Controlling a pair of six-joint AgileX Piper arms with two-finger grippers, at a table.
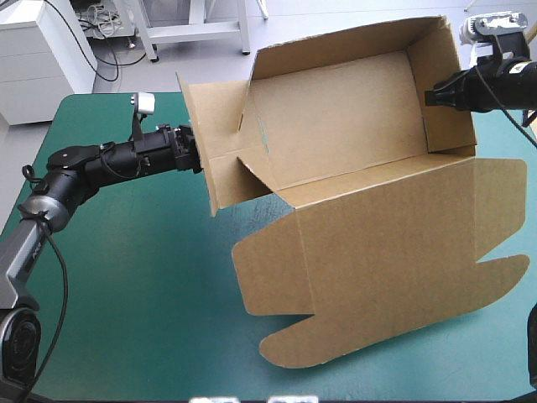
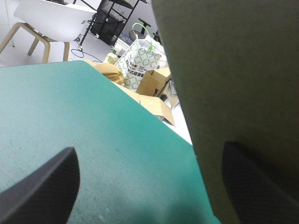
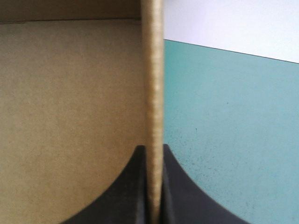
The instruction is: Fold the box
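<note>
Fills the teal-green desk (image 1: 126,277) from centre to 2 o'clock: brown box (image 1: 352,126), some tray walls raised, lid (image 1: 394,269) flat toward 5 o'clock. Grasps the tray's 3 o'clock wall edge with the right claw (image 1: 430,97), clenched on board. Holds the left claw (image 1: 197,155) released and spread at the 9 o'clock wall. Looks like wall-tucking; next calls for closing left on its flap and folding inward.

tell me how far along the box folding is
Done: the brown cardboard box has its far and right walls raised. In hand: the right arm's black fingers pinch the right wall; the left arm's black fingers stand open at the left flap. Left: the end flaps look untucked, and the lid lies open.
</note>
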